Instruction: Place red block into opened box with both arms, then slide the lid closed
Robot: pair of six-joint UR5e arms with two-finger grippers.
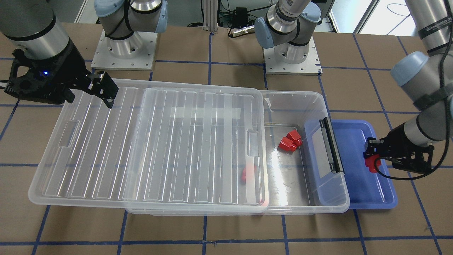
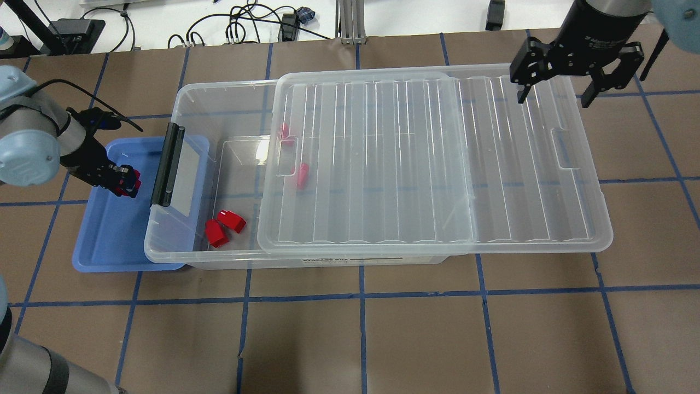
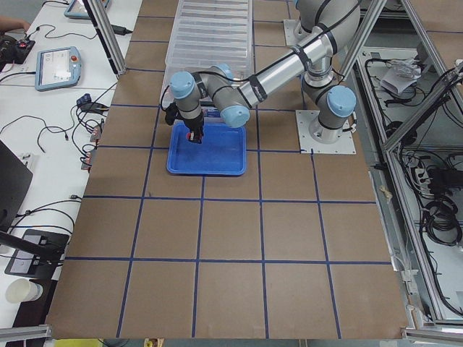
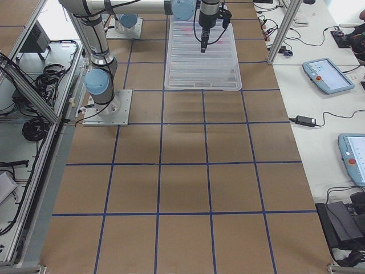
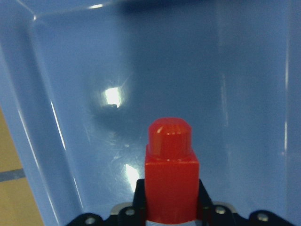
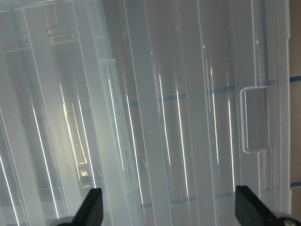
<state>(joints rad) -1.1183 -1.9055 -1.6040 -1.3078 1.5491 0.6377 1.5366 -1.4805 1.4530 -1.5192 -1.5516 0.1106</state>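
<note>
My left gripper (image 2: 123,183) hangs over the blue tray (image 2: 109,241), shut on a red block (image 5: 171,183) that points down at the tray floor. The same red block (image 1: 372,164) shows at the fingertips in the front-facing view. The clear box (image 2: 219,90) lies beside the tray, its black-barred end (image 2: 167,164) over the tray's edge. The ribbed lid (image 2: 437,158) covers most of the box and leaves that end uncovered. Two red blocks (image 2: 224,224) lie in the uncovered part, and others show faintly under the lid. My right gripper (image 2: 553,98) is open above the lid's far corner.
The lid overhangs the box on my right by a wide margin (image 2: 574,180). The arm bases (image 1: 124,46) stand behind the box. Brown table with blue grid lines lies all around, with cables beyond the far edge (image 2: 246,27).
</note>
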